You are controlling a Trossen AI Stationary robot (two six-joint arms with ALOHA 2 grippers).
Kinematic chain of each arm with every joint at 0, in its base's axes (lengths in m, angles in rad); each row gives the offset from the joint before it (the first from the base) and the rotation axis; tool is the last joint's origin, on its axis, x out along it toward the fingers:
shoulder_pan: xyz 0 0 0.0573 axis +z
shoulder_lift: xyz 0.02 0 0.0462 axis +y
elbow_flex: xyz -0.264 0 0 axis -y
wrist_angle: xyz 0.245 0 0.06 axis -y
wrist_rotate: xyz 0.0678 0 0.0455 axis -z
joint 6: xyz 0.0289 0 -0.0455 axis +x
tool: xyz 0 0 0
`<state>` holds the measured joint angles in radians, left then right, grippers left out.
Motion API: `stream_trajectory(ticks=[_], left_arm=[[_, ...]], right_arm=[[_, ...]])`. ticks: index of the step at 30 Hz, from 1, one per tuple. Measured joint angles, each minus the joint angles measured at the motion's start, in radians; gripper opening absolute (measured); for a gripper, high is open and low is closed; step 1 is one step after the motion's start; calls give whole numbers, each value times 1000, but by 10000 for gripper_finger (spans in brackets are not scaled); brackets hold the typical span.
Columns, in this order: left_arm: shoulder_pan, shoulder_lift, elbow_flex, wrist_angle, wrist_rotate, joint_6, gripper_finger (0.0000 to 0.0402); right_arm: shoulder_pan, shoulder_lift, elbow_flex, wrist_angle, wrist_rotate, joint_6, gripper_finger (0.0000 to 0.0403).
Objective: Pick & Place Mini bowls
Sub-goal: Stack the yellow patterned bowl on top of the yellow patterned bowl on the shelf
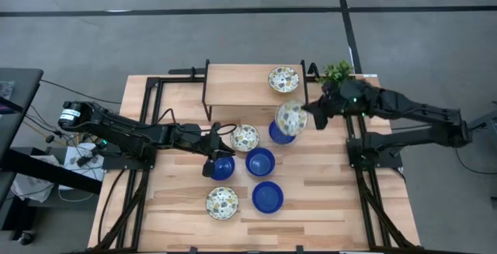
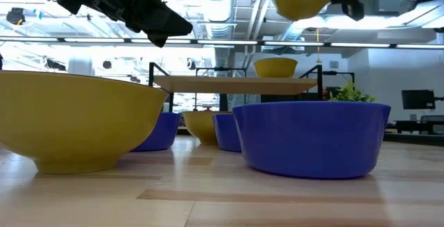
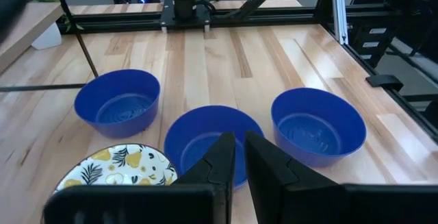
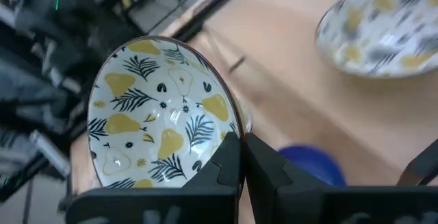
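- Grippers: I am holding a patterned bowl (image 1: 290, 117) in the right gripper (image 4: 238, 157), whose fingers are pinched nearly closed on the bowl's rim. The bowl is hanging tilted in the air, just off the front right corner of the raised wooden shelf (image 1: 241, 87). The left gripper (image 3: 239, 157) is hovering above a blue bowl (image 1: 222, 167) in front of that shelf, fingers almost together with only a slit between them, gripping nothing that I can see.
- Bowls: a second patterned bowl (image 1: 284, 78) is sitting on the shelf near its right end. A third (image 1: 245, 137) is lying just in front of the shelf, and a fourth (image 1: 222, 203) well in front of it. Three more blue bowls (image 1: 260, 161) are lying in front of the shelf; one (image 1: 279, 133) is partly beneath the lifted bowl, another (image 1: 267, 197) beside the fourth patterned bowl.
- Risk: I am judging the rim pinch as the weak point. A glazed wall held on one edge may pivot or slip, dropping onto the blue bowl under it and chipping both. Swinging toward the shelf, it may also be knocking the bowl there or the small plant (image 1: 336, 72) past the shelf's right end.
- Materials: bowls are looking round, deep and glossy; cobalt inside and out, or white with yellow pears and dark leaves, yellow outside. Table (image 1: 326, 200) and shelf are pale planked wood on black metal framing.
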<state>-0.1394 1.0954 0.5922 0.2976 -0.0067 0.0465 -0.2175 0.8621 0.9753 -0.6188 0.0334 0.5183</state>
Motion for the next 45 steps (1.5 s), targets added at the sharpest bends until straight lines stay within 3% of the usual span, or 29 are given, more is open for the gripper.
stream_trajectory(ticks=[12,18,24,34,45], left_arm=[[0,0,0,1,0,9,33],[0,0,0,1,0,9,33],[0,0,0,0,0,9,33],[0,0,0,-1,0,9,33],[0,0,0,-1,0,9,33]], right_arm=[[-224,249,215,-8,-19,5,0],[-348,374,339,-56,-126,5,0],[-448,477,430,-179,-164,9,0],[-555,557,441,-245,-240,-20,0],[-564,565,441,-266,-243,-16,0]])
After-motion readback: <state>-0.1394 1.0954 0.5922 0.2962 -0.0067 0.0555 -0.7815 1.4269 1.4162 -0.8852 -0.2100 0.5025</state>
